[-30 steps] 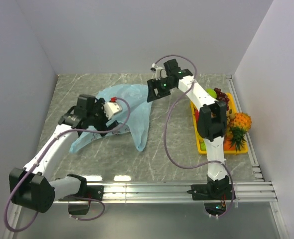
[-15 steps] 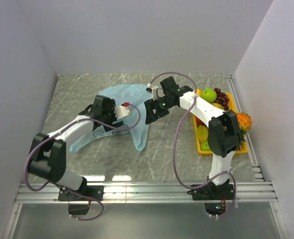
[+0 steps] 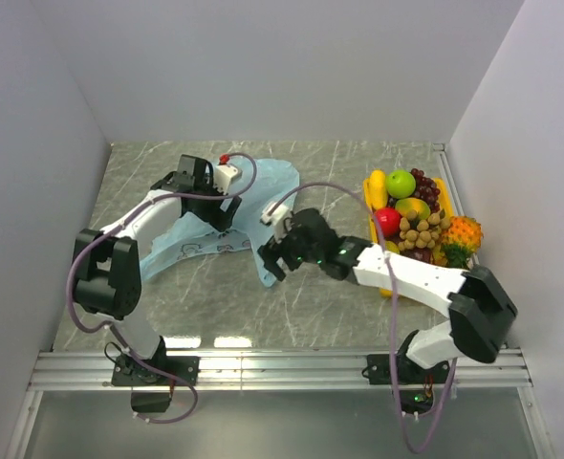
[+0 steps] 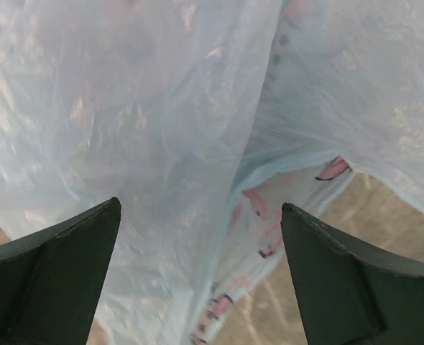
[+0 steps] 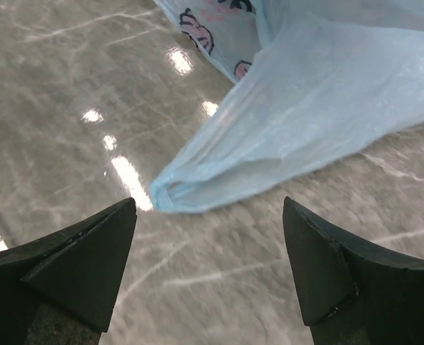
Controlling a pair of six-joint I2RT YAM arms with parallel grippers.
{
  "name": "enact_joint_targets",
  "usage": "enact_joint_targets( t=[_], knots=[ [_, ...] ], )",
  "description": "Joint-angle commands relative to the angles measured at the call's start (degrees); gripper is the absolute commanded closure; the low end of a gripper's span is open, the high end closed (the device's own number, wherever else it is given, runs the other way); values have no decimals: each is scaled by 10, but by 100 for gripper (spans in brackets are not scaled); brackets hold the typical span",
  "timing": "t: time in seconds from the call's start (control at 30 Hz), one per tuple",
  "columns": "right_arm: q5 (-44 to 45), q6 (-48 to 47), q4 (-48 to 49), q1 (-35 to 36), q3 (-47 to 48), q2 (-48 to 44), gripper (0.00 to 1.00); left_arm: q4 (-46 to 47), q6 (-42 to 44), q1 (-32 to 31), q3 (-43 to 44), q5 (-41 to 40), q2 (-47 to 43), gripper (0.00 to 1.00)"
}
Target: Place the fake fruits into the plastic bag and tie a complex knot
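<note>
Right jaws well above plastic bag [image 5: 320,129] tip, open; print illegible

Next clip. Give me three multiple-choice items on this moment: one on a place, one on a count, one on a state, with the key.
1. Where are the fake fruits?
A. inside the thin light-blue plastic bag
B. on the yellow plastic tray at the right of the grey marble table
C. loose at the table's left edge

2. How many round green apples show on the tray?
A. one
B. three
C. none

3. The right gripper is:
A. shut on the bag
B. shut on a fruit
C. open, with the bag's pointed corner below it

Key:
1 B: the top view shows the fruit piled on the tray and the bag lying flat.
2 A: a single green apple sits at the tray's far end.
3 C: the right wrist view shows the fingers wide apart, gripping nothing.
</note>
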Motion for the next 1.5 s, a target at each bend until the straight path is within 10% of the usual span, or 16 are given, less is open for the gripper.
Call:
enact_joint_targets(
  t=[0.0, 0.43, 0.77, 0.87, 1.17, 1.47],
  knots=[
    [154, 22, 50, 48, 24, 57, 11, -37, -110, 2, 12, 4, -47, 1],
    [264, 85, -65, 99, 178, 281, 9, -132, -81, 91, -113, -70, -218, 1],
    [137, 84, -131, 43, 218, 311, 65, -89, 51, 99, -267, -98, -250, 1],
    [53, 63, -161, 0, 221, 288, 100, -58, 98, 143, -284, -106, -227, 18],
    [-65, -92, -214, -177, 266, 201, 100, -211, 231, 206, -254, 42, -270, 100],
    [-273, -114, -274, -209, 380, 244, 100, -349, 309, 198, -198, 157, -359, 92]
  ],
)
